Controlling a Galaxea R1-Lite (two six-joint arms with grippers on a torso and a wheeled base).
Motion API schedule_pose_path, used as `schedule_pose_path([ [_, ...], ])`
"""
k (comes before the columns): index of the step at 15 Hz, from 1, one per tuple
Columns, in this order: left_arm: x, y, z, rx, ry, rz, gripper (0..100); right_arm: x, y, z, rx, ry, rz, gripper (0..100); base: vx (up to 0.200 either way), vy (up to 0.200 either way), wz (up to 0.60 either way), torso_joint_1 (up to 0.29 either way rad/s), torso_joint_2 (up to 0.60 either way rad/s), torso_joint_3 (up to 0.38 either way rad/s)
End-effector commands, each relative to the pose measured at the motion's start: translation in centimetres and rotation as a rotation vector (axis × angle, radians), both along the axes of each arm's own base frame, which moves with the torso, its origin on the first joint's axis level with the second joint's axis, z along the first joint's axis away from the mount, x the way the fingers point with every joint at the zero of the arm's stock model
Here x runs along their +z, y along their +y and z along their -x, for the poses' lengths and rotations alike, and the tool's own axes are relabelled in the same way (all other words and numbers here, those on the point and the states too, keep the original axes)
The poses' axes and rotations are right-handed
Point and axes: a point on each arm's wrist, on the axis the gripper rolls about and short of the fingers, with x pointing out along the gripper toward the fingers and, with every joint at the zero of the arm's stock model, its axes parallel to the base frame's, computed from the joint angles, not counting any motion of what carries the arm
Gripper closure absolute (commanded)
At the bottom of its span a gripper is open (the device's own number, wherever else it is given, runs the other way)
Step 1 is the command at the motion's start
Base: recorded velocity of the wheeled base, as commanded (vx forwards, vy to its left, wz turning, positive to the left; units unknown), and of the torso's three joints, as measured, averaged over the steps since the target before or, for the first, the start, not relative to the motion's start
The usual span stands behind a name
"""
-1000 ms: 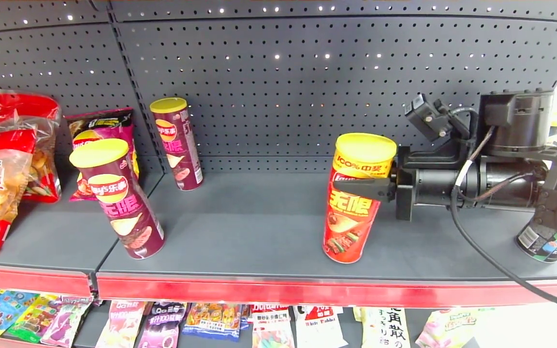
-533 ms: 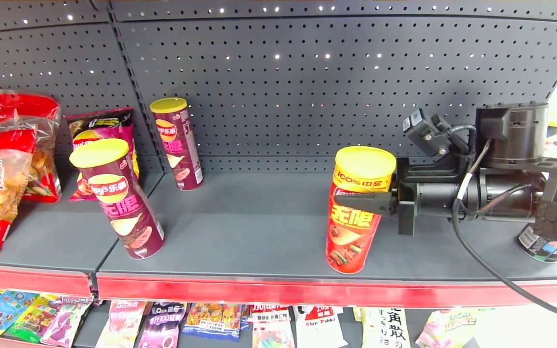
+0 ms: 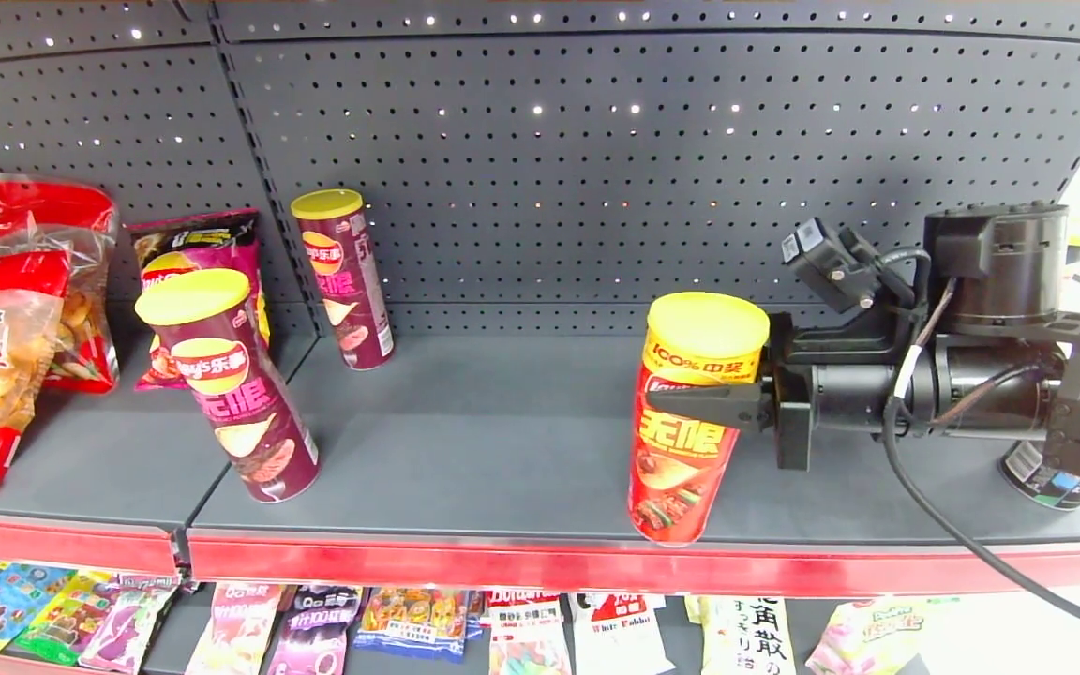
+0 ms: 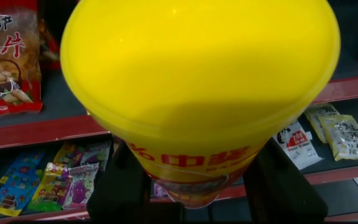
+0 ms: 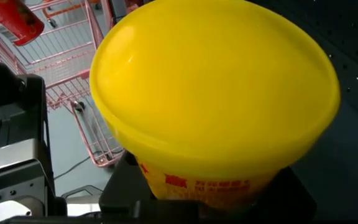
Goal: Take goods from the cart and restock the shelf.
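- Lowered and drawn toward the near edge over the last second, the red can (image 3: 690, 450) stands upright, right of centre, its base at the shelf (image 3: 502, 441) deck.
- The shelf's open middle stretch, right of two purple cans (image 3: 231, 394), likely explains the chosen spot.
- The right gripper (image 3: 695, 401) comes in from the right and clamps the red can just under its yellow lid, keeping it vertical for set-down.
- The left gripper (image 4: 197, 193) closes around a second can (image 4: 197, 74), held off the shelf, probably queued next.
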Motion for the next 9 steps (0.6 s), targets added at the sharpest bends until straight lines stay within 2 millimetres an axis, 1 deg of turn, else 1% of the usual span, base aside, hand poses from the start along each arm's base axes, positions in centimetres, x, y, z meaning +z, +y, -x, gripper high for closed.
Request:
schedule_pose_path([
  [1,0.04,0.00,-0.01,0.000,0.000,-0.001,100,0.04,-0.02,0.20,0.006,-0.002,-0.002,100,0.000,0.000,0.00,0.000,0.00,0.000],
  [9,0.02,0.00,0.04,0.000,-0.003,-0.001,100,-0.44,-0.24,0.65,0.007,0.006,0.010,100,0.000,0.000,0.00,0.000,0.00,0.000],
])
